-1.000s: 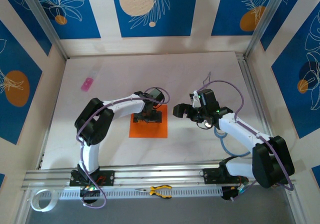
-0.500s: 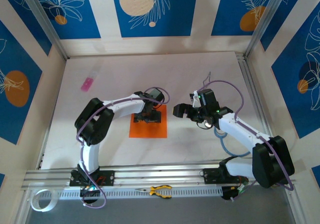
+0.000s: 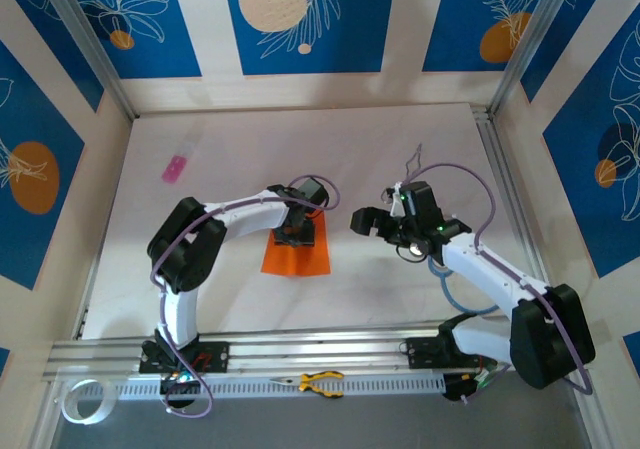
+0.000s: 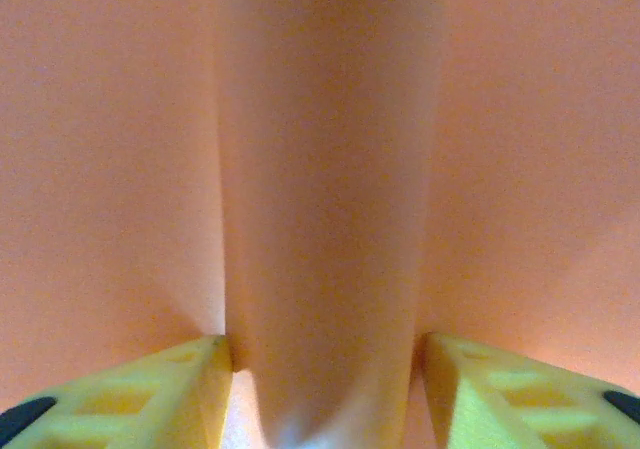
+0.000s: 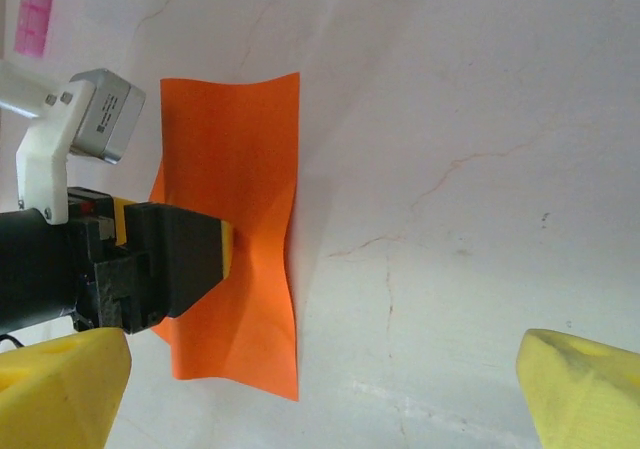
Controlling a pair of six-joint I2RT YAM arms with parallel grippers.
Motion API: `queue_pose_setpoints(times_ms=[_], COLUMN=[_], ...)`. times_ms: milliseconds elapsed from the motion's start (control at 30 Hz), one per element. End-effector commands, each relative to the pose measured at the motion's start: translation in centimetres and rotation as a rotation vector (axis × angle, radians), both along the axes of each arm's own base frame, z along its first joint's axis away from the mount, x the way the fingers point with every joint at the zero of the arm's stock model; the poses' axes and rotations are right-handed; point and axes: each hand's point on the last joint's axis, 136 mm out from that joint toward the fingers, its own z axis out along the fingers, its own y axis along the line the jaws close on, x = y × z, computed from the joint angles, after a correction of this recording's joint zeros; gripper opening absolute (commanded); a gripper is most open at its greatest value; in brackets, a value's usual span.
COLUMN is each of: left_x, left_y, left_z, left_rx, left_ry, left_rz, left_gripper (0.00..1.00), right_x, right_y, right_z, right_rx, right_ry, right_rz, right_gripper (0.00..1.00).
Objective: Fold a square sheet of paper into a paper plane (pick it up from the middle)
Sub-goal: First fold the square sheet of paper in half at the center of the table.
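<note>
**White table carrying an orange sheet and a small pink piece**

The white table is filling the middle of the top view, and the right wrist view is showing faint thin lines running across its surface. The square sheet of paper is lying just left of centre and slightly below the middle of the frame. Its edges are resting on the tabletop, while its middle is bulging up in a soft ridge and its sides are drawing inward. The small pink rectangular object is lying flat toward the upper left, well apart from the sheet.
</note>
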Motion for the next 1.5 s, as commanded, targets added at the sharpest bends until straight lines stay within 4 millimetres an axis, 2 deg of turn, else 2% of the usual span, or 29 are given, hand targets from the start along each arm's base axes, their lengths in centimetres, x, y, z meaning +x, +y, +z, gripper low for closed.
queue_pose_setpoints(times_ms=[0,133,300,467,633,700,933,1033,1133,1467], left_x=[-0.1,0.1,0.3,0.4,0.8,0.9,0.5,0.7,0.7,-0.3], left_y=[-0.7,-1.0,-1.1,-2.5,-4.9,-5.8,-8.7,-8.5,-7.7,-6.8], left_z=[1.5,2.5,3.5,5.3,8.6,9.7,12.0,11.4,9.7,4.9], left_rx=[-0.053,-0.089,-0.101,-0.181,-0.331,-0.403,-0.777,-0.872,-0.867,-0.858], left_ry=[-0.034,-0.063,-0.08,-0.093,-0.111,-0.104,-0.011,0.006,0.024,0.077], left_rz=[-0.02,-0.024,-0.032,-0.047,-0.081,-0.085,-0.068,-0.026,0.008,0.076], left_gripper=[0.46,0.46,0.43,0.42,0.41,0.41,0.42,0.42,0.42,0.42], right_x=[-0.3,-0.1,0.0,-0.1,-0.2,-0.1,0.4,0.4,0.5,0.8], right_y=[-1.2,-2.7,-3.5,-4.0,-4.7,-4.5,-3.6,-2.7,-1.7,1.6], right_z=[-0.2,-0.2,0.3,0.6,0.9,1.2,2.4,3.3,3.7,2.5], right_rx=[-0.024,-0.046,-0.04,-0.029,0.039,0.1,0.257,0.295,0.314,0.324], right_ry=[0.003,-0.001,-0.023,-0.022,0.022,0.031,0.026,0.017,0.026,0.103], right_rz=[-0.068,-0.149,-0.189,-0.21,-0.23,-0.21,-0.15,-0.108,-0.077,-0.005], right_gripper=[0.99,0.99,0.99,0.99,1.0,0.97,0.96,0.95,0.94,0.87])
